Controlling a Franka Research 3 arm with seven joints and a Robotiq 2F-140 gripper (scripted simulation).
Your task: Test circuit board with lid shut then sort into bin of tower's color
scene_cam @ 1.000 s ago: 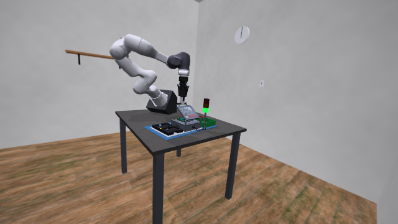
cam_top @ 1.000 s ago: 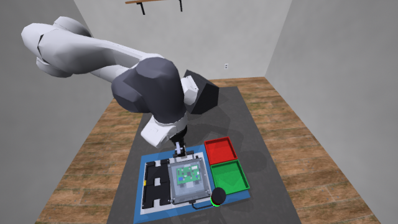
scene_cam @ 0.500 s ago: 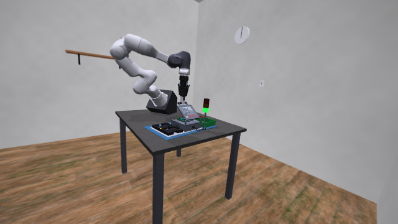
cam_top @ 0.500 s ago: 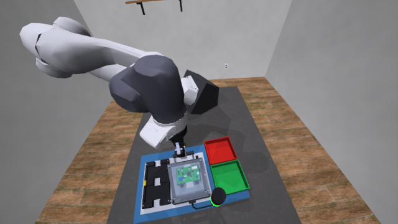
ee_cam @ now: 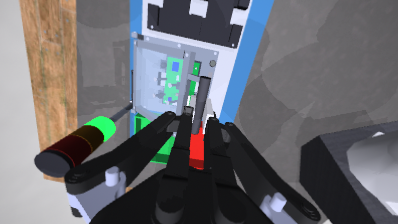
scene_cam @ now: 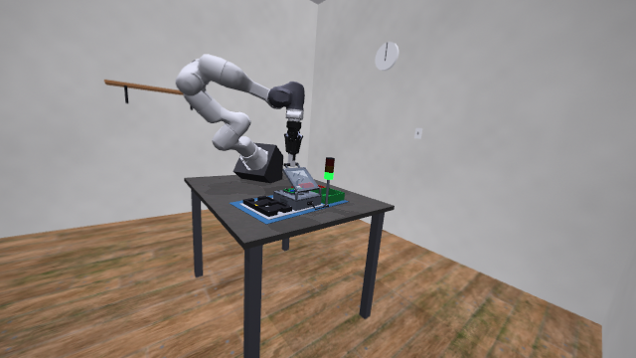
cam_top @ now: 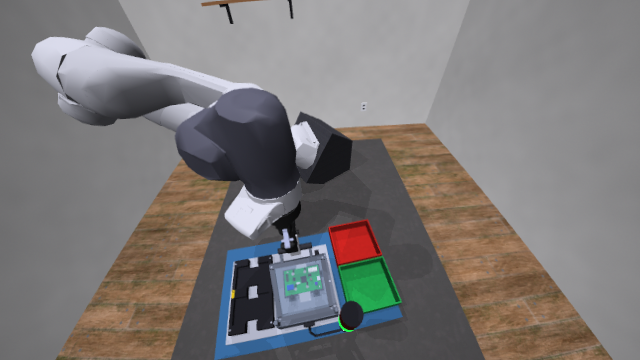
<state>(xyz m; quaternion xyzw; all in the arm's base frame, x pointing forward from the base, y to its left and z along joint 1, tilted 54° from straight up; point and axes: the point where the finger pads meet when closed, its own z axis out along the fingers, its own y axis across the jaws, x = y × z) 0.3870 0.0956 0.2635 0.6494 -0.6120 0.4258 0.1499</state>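
Tool (ee_cam: 199,116) pinching lid handle (ee_cam: 200,97), lid (scene_cam: 300,179) raised at frame centre. Tower (scene_cam: 329,174) green. Swing lid fully back before releasing; keep pinch firm, board (cam_top: 302,280) undisturbed.

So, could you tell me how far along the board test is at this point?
Done: the board sits in the tester, not the tray, and the signal tower shows green. In hand: the gripper is shut on the lid's handle, with the lid tilted up. Left: move the board to the green bin and release.
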